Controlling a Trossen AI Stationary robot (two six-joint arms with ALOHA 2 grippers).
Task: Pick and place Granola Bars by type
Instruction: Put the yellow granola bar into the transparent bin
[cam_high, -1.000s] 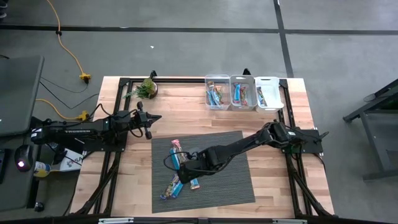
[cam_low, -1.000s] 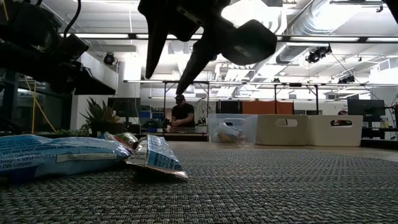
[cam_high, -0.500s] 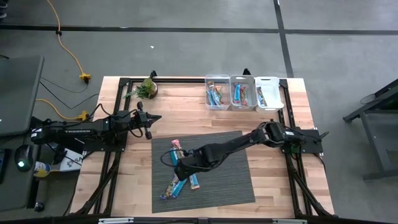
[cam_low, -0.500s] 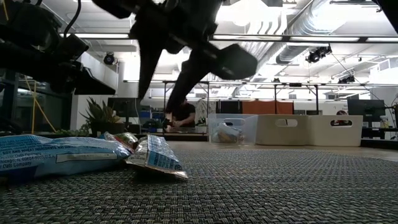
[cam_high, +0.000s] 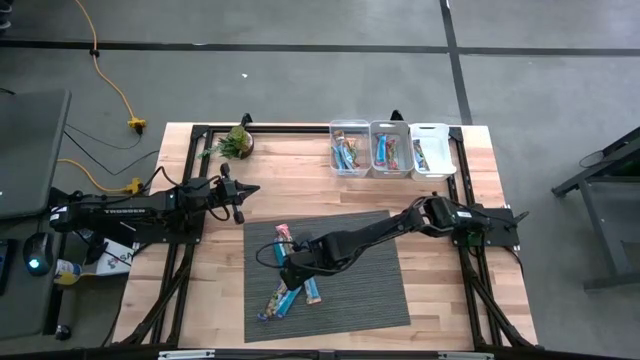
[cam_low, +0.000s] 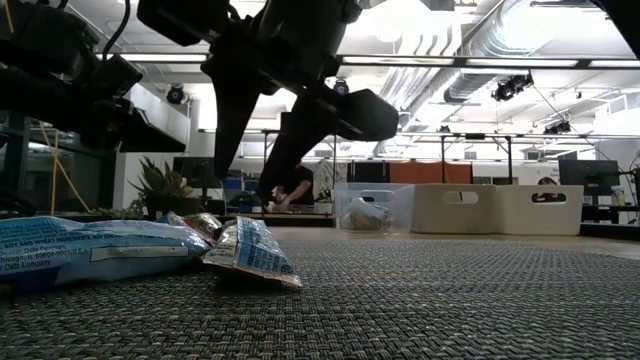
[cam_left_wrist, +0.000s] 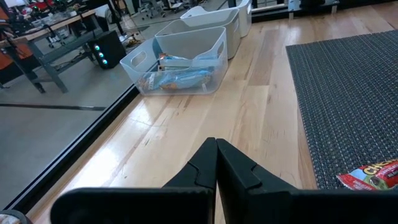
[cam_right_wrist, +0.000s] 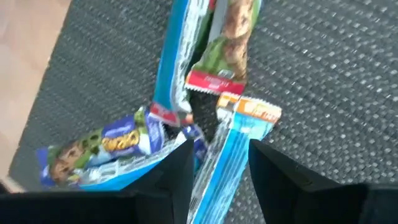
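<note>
Several granola bars lie on the dark mat (cam_high: 350, 265): a pink one (cam_high: 283, 236), blue ones (cam_high: 313, 291) and a mixed group (cam_high: 277, 303). My right gripper (cam_high: 293, 268) hangs open just above them. In its wrist view its gripper (cam_right_wrist: 219, 148) has one finger on either side of a blue bar with an orange end (cam_right_wrist: 245, 121), without touching it; a green-and-red bar (cam_right_wrist: 227, 37) and another blue bar (cam_right_wrist: 106, 149) lie beside. In the low view its fingers (cam_low: 228, 150) stand above the bars (cam_low: 255, 250). My left gripper (cam_left_wrist: 216, 149) waits shut over the bare wood, left of the mat.
Three bins (cam_high: 350, 150) (cam_high: 390, 150) (cam_high: 432, 150) stand in a row at the table's far edge, each with bars inside. A small potted plant (cam_high: 237, 142) sits at the far left. Bare mat lies right of the bars. A person shows far off in the room (cam_low: 300, 185).
My right gripper has moved toward the table's left and come down toward the bars on the mat, tipping its fingers more downward, and it has stayed open. The bars have not moved.
</note>
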